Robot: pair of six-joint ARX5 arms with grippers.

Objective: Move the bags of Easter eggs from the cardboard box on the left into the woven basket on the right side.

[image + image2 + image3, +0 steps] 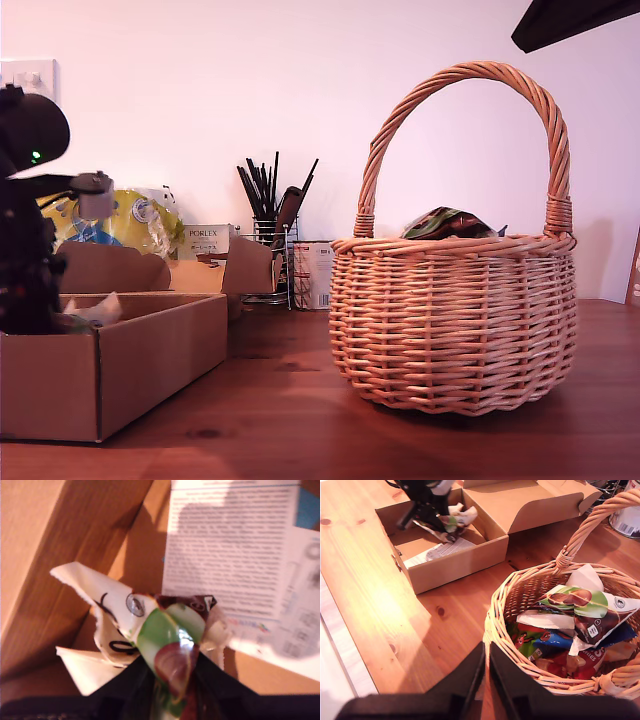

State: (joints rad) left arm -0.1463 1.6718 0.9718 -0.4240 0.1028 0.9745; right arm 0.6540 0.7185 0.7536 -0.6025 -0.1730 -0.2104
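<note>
White-green bag (165, 645) pinched in my first gripper (170, 690) fingers, over cardboard box (60, 555).

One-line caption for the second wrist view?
Round tan wicker basket holding glossy sweet bags; first gripper clamps another over the brown cardboard box.

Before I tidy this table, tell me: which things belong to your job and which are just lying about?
Job: white-and-green bag in my first claw; cardboard box; woven basket; bags already inside it.

Lying about: yellow pack; Porlex carton; wire holder of black sticks; printed leaflet in the box.
</note>
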